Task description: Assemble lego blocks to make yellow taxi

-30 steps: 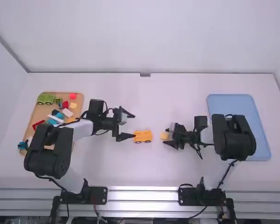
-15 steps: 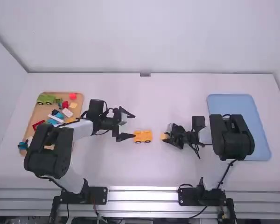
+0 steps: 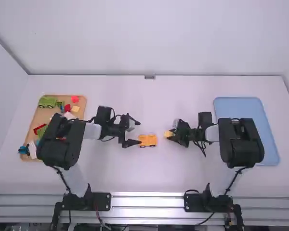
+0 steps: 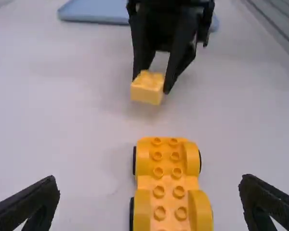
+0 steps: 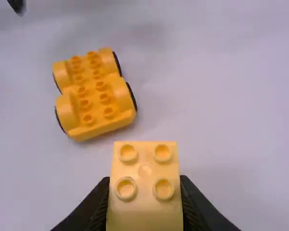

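Yellow plastic taxi base with black wheels (image 3: 147,141) lies on the white table (image 3: 149,175) between my two arms, as I watch through the high view. My left gripper (image 3: 138,132) stands spread just beside it. Opposite, my right gripper (image 3: 173,132) pinches a small pale-yellow studded block (image 3: 168,134), well apart from the light-blue tray (image 3: 236,101).

My left wrist view gives me the left gripper's fingers (image 4: 36,202) parted wide, the base studs-up and the block held above the table beyond it.

Through the right wrist view, I see the block clamped between both fingertips, four studs showing, near the base but apart from it.
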